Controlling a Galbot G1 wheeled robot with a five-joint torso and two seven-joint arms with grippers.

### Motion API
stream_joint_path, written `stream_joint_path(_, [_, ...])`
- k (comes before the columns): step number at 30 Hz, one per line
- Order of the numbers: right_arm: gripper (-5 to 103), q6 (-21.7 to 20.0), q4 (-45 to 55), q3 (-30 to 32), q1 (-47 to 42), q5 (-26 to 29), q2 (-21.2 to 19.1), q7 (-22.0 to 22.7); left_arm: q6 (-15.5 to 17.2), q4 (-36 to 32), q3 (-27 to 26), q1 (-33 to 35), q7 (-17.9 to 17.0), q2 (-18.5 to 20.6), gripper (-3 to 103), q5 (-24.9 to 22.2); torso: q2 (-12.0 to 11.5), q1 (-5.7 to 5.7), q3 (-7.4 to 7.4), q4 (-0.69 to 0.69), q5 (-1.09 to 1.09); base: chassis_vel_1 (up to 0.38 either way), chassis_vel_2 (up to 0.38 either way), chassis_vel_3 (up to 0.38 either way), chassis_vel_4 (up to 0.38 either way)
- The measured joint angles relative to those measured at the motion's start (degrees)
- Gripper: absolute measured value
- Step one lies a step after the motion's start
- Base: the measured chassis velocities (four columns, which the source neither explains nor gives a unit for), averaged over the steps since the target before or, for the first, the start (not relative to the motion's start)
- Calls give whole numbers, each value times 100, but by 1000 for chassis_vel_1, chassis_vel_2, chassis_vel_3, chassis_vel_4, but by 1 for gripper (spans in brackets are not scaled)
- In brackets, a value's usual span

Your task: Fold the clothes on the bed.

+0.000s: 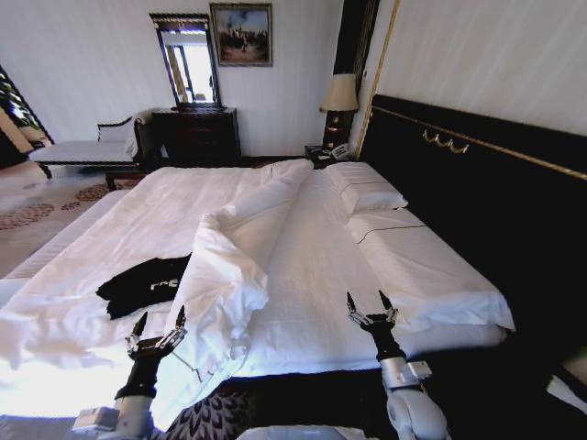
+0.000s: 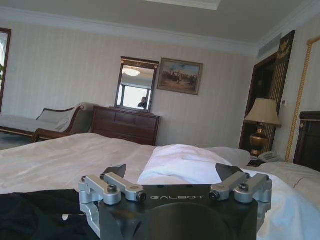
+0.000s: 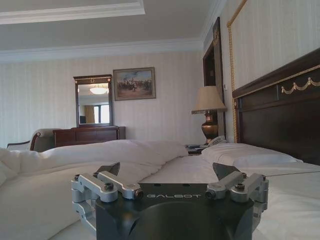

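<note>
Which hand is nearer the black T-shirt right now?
Left. The left hand hovers open just in front of the black T-shirt, at the bed's near edge. The right hand, also open, is far off to the shirt's right, beyond the bunched duvet.

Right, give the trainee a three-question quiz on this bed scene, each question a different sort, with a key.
1. True or false: the black T-shirt lies on the bed ahead of the left end effector.
2. Multiple choice: what lies between the T-shirt and the pillows? A) a folded-back white duvet B) a suitcase C) a laptop
3. Fill in: both the left end effector and the right end effector have their fingers ____.

Key: 1 true; 2 A; 3 open. Neither end effector touches the T-shirt; both are poised at the bed's near edge.
</note>
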Motion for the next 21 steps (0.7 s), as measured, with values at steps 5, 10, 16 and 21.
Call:
stream_joint_path(5, [100, 1, -22, 0, 5, -2, 6, -9, -34, 5, 3, 23, 1, -21, 100, 58, 0, 1, 0, 0, 0, 0, 0, 0, 0])
stream_joint_path(10, [100, 42, -22, 0, -25, 20, 12, -58, -68, 10, 7, 53, 7, -47, 100, 104, 0, 0, 0, 0, 0, 0, 0, 0, 0])
stream_joint_path(16, [100, 81, 15, -68, -11, 34, 92, -74, -69, -29, -36, 37, 16, -55, 100, 127, 0, 0, 0, 0, 0, 0, 0, 0, 0])
stream_joint_path(21, [100, 96, 34, -81, -21, 27, 73, -78, -79, -79, -96, 39, 20, -54, 100, 152, 0, 0, 0, 0, 0, 0, 0, 0, 0])
